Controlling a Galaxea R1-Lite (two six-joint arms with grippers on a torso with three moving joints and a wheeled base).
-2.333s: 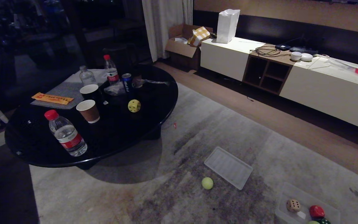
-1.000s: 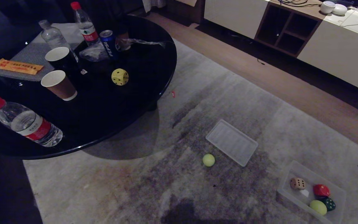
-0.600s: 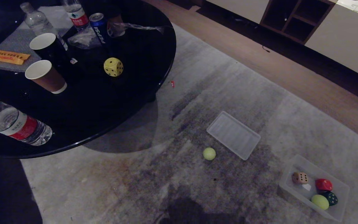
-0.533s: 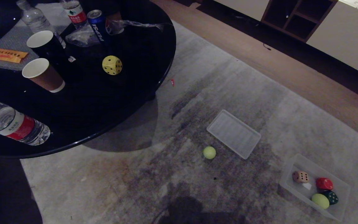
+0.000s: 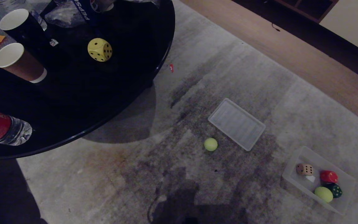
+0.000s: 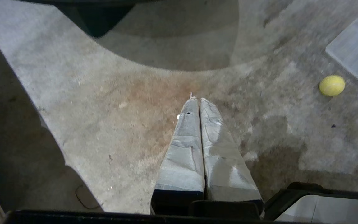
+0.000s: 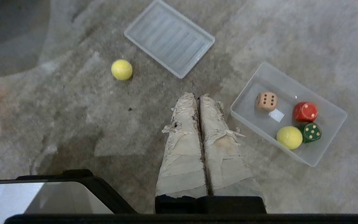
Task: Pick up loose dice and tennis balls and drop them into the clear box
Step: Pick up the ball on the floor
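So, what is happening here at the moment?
The robot is tidying dice and tennis balls into a clear box on the carpet. Nothing is being handled: the left gripper and the right gripper are both shut and empty, hanging above the carpet. The box holds a beige die, a red die, a green die and one tennis ball. Another tennis ball lies loose beside the lid, and a yellow die sits on the black table.

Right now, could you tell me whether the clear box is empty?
Not empty: the clear box holds a cream-beige die, red die, dark green die and tennis ball.
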